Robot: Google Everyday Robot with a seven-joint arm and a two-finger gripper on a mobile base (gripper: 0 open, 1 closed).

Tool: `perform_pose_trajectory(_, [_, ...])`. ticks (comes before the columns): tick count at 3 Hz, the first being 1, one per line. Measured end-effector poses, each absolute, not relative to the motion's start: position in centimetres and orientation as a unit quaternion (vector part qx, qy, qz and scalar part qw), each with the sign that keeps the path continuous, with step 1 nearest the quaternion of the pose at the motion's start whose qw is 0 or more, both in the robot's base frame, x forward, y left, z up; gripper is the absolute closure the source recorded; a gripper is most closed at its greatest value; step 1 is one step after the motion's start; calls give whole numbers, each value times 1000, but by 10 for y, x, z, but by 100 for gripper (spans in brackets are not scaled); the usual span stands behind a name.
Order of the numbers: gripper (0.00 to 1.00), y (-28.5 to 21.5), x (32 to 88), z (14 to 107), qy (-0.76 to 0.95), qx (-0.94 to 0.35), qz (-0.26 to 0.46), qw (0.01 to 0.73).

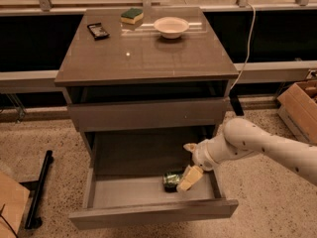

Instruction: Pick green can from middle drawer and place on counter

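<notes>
The middle drawer (pixel 153 213) stands pulled out at the lower centre of the frame, below a closed drawer front (pixel 148 113). The green can (pixel 171 179) lies on its side on the drawer floor, right of centre and near the front panel.

The white arm (pixel 257 145) enters from the right edge and reaches down into the drawer. The hand (pixel 185 181) is positioned at the right side of the green can, touching or just beside it. Hand state: the hand is wide open, not gripping the can.

The glossy surface (pixel 148 58) in the upper half of the frame carries:
- a green-and-yellow sponge (pixel 132 16), at the rear;
- a pale bowl (pixel 171 27), to the right of the sponge;
- a small dark flat object (pixel 98 30), at the rear left.

A cardboard box (pixel 299 105) sits on the floor at the right edge.
</notes>
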State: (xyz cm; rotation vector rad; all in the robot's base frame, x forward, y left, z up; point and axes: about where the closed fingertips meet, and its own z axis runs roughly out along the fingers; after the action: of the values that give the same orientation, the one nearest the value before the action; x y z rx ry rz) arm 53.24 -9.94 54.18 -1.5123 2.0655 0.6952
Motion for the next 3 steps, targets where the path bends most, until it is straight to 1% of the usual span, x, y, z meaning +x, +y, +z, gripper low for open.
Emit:
perform_pose_trajectory(1, [0,-97,547,509,752,-549,274,240])
perform_pose_trajectory(3, [0,-86,552,475,764,-532,281,235])
